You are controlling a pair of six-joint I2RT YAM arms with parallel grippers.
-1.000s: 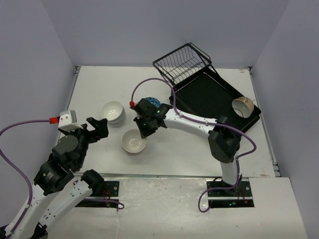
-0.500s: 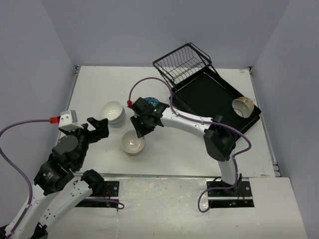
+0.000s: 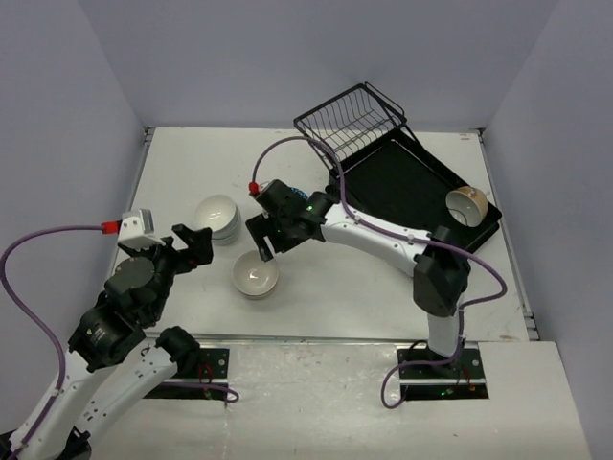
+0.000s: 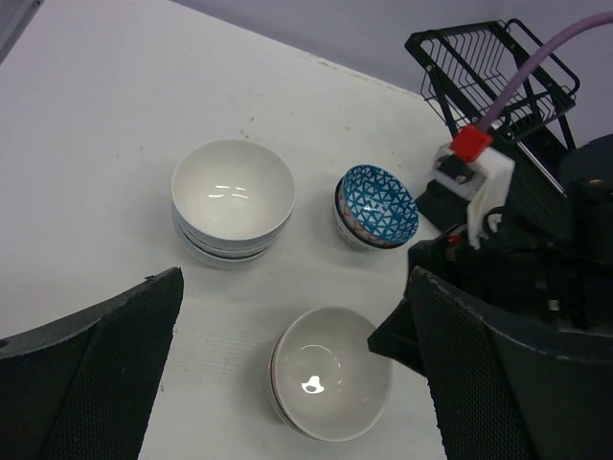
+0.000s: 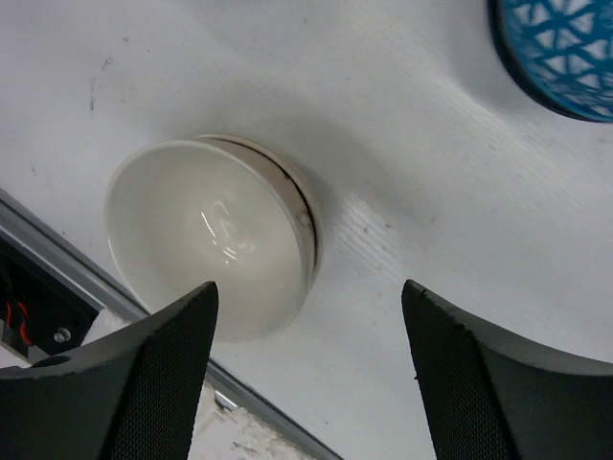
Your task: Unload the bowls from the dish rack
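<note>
White table (image 3: pixel 364 287): right pincer (image 5: pixel 306 287) gapes empty over a delivered cream bowl (image 5: pixel 206 240); one last bowl (image 3: pixel 466 203) sits in the dish rack (image 3: pixel 393 182), well to its right.

Blue-patterned bowl (image 4: pixel 378 204): in the overhead view almost wholly covered by the right arm (image 3: pixel 374 235); in the right wrist view cut by the top right corner. Dish rack (image 4: pixel 490 67): in the left wrist view its lower part and tray are hidden behind that arm. Stack of white bowls (image 4: pixel 233 196): count unclear. Brown-rimmed bowl (image 5: pixel 211 240): near rim partly covered by a finger (image 5: pixel 144 383); one bowl or two nested, unclear. Bowl in the tray (image 3: pixel 466 204): pattern too small to tell. Left arm (image 3: pixel 105 364): lower links run off the bottom left corner.
</note>
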